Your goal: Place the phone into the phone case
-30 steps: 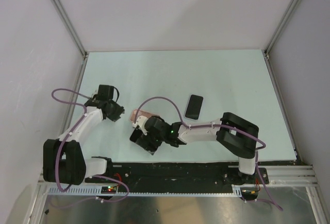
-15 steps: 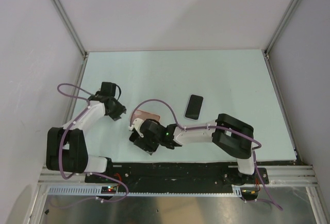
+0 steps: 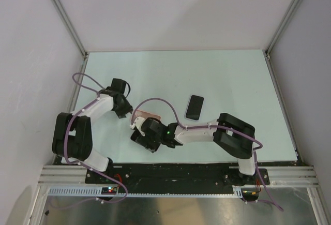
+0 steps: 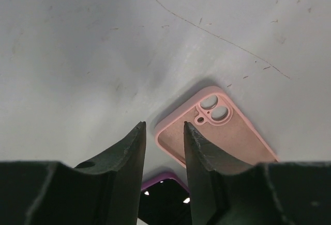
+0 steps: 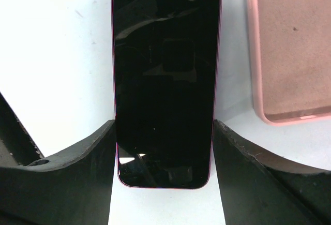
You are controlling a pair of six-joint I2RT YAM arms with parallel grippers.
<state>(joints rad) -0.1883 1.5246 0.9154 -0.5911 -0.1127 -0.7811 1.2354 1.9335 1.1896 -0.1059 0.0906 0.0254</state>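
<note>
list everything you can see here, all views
phone case: 1, salmon pink, flat on the table, open side up
phone: 1, dark glossy face, purple rim, beside the case
second phone: 1, black, on the table farther right, apart from both arms
table: 1, pale mint
walls: 3, light grey, left, far and right of the table
cables: 2, purple, one looping off each arm
arms: 2, white and black
left tool: 1, black, open and empty, by the case's camera end
right tool: 1, black, closed on the phone's long edges
</note>
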